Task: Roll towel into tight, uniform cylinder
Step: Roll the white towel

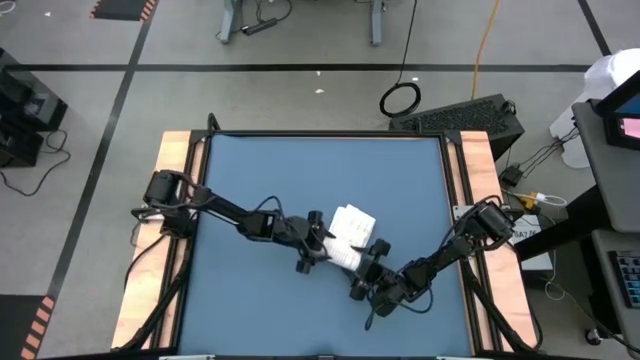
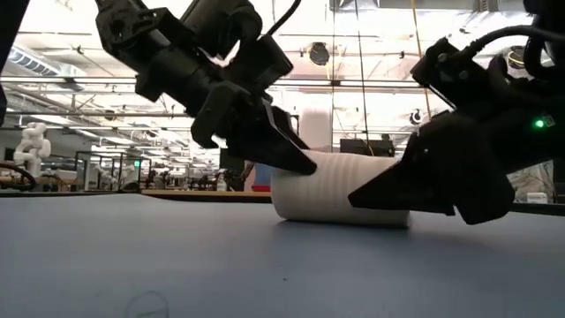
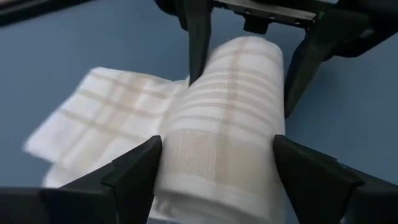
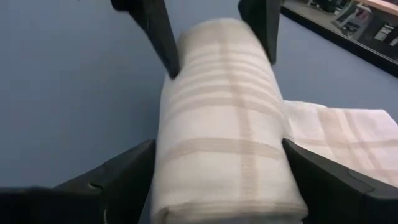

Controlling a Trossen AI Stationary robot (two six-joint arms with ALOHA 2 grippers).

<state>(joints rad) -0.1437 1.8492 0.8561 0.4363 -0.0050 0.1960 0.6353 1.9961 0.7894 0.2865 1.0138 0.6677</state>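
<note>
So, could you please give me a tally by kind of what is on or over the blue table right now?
Towels: 1, the white towel, partly rolled, one flat end still unrolled.
Grippers: 2, the left gripper and the right gripper, one at each end of the roll, fingers straddling it.
Tables: 1, the blue table.
Total: 4.

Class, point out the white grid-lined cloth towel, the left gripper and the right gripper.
white grid-lined cloth towel (image 1: 352, 222): high view, flat unrolled part.
left gripper (image 3: 217, 168): left wrist view, between fingertips.
right gripper (image 4: 217, 171): right wrist view, between fingertips.
</note>
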